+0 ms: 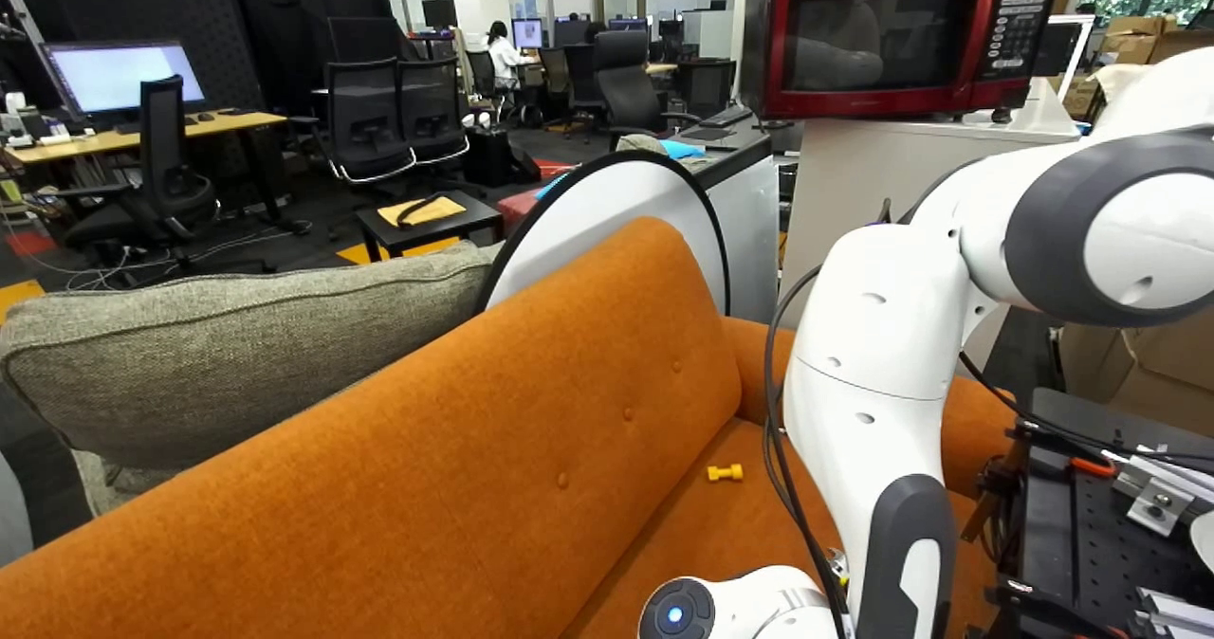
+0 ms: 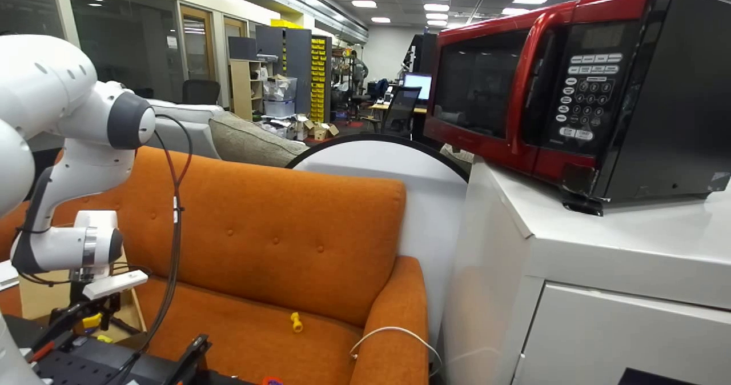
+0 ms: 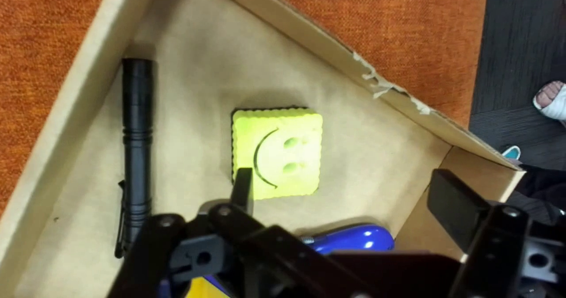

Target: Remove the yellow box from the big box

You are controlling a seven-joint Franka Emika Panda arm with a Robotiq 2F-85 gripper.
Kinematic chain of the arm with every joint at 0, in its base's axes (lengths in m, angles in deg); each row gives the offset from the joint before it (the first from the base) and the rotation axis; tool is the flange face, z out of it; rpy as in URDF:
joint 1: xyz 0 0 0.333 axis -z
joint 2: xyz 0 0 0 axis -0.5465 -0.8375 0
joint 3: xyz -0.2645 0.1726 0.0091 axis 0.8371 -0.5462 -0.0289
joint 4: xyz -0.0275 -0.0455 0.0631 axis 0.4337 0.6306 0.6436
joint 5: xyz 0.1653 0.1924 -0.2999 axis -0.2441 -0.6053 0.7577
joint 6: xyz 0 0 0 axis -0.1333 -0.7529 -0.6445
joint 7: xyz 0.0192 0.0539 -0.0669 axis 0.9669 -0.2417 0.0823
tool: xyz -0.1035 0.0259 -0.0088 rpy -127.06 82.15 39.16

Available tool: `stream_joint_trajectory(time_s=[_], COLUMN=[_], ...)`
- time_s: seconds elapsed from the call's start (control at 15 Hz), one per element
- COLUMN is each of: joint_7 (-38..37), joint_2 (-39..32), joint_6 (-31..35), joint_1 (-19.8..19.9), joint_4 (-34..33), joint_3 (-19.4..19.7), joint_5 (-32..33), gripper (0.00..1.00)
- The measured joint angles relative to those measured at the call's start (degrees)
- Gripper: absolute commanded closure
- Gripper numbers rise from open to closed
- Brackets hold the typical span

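Wrist view: the gripper (image 3: 349, 198) is released, its fingers (image 3: 242, 189) spread wide. Ahead of the fingertips, nearer the one at picture left, the yellow box (image 3: 283, 150) lies on the floor of the big box (image 3: 309, 35); that finger hides one corner, and whether they touch I cannot tell. The yellow box is squarish, bright yellow-green and paler toward the middle, with scalloped edges and a dark layer along two sides. Its face, turned sideways, has a thin black curve for a smile and two small dents for eyes. Between the fingers, partly covered, shows a glossy blue handle (image 3: 356, 239); left of both fingers lies a black flashlight (image 3: 138, 156). Past the big box's torn rim is the orange sofa (image 3: 376, 15). Well away from the gripper, a yellow dumbbell-shaped piece (image 2: 296, 323) rests on its seat in both exterior views; farther off, a red microwave (image 2: 485, 82) stands on a white cabinet (image 2: 645, 239).
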Motion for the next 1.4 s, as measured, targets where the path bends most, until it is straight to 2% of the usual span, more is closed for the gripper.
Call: stream_joint_trajectory(time_s=[0.8, 1.4], joint_7=[0.0, 0.0], joint_2=[-5.2, -5.6], joint_6=[-0.5, -2.8], joint_1=[-1.8, -2.5], joint_4=[-6.5, -8.5], joint_3=[0.6, 1.7], joint_5=[0.0, 0.0], gripper=[0.0, 0.0])
